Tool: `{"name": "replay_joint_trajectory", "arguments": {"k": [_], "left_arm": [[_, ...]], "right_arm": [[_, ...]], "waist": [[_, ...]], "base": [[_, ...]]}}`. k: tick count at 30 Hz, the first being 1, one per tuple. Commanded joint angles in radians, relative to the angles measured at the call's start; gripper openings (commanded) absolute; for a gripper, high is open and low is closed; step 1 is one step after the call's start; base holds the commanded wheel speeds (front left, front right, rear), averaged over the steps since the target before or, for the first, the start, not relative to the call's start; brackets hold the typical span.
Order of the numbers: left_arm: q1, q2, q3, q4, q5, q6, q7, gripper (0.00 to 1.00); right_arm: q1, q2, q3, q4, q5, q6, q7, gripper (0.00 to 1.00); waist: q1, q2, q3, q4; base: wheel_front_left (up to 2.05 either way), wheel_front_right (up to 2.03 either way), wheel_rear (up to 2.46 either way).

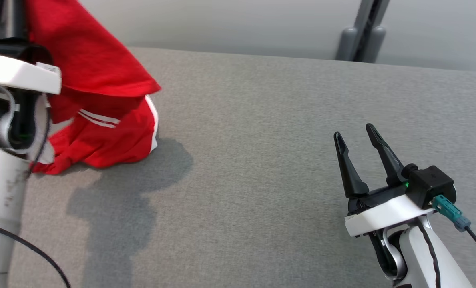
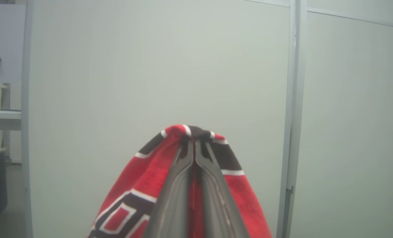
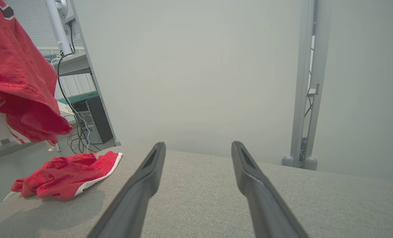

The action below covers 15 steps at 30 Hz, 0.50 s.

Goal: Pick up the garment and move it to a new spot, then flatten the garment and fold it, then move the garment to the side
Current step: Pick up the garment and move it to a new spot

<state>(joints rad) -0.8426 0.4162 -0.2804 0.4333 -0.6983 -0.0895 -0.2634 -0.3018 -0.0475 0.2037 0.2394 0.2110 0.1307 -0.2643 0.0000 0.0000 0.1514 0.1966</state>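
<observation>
I hold the red garment (image 1: 101, 68) pinched in my left end effector (image 2: 193, 143); my right end effector (image 1: 353, 131) gapes wide, well apart from it.

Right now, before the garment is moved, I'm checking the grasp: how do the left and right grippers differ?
The left gripper is shut on the red garment; the right gripper is open and empty. The left gripper is raised, the garment hanging from it clear of the grey surface; the right gripper sits low over that surface, apart from the garment. Both have two long dark fingers.
</observation>
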Motion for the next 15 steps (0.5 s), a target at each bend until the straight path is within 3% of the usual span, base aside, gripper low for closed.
{"name": "replay_joint_trajectory", "arguments": {"k": [1,4,8,15], "left_arm": [[0.019,-0.018,0.009,-0.022,0.012,-0.004,-0.001,0.0],[0.067,-0.087,0.023,-0.112,0.029,-0.013,-0.001,0.0],[0.098,-0.139,0.016,-0.158,0.039,-0.015,-0.001,0.0],[0.116,-0.244,0.021,-0.222,0.059,-0.011,-0.002,0.0]], "right_arm": [[0.012,-0.006,-0.002,-0.002,0.005,0.0,-0.001,1.0],[0.017,-0.006,-0.011,-0.009,0.008,0.0,-0.001,1.0],[0.016,-0.005,-0.035,-0.016,0.003,0.0,-0.001,1.0],[0.002,-0.005,-0.086,-0.037,-0.005,0.0,-0.001,1.0]], "waist": [[0.0,0.0,-0.022,-0.028],[0.0,0.0,-0.041,-0.083],[0.0,0.0,-0.042,-0.135],[0.0,0.0,-0.009,-0.287]], "base": [[0.0,0.0,0.0],[0.0,0.0,0.0],[0.0,0.0,0.0],[0.0,0.0,0.0]]}}
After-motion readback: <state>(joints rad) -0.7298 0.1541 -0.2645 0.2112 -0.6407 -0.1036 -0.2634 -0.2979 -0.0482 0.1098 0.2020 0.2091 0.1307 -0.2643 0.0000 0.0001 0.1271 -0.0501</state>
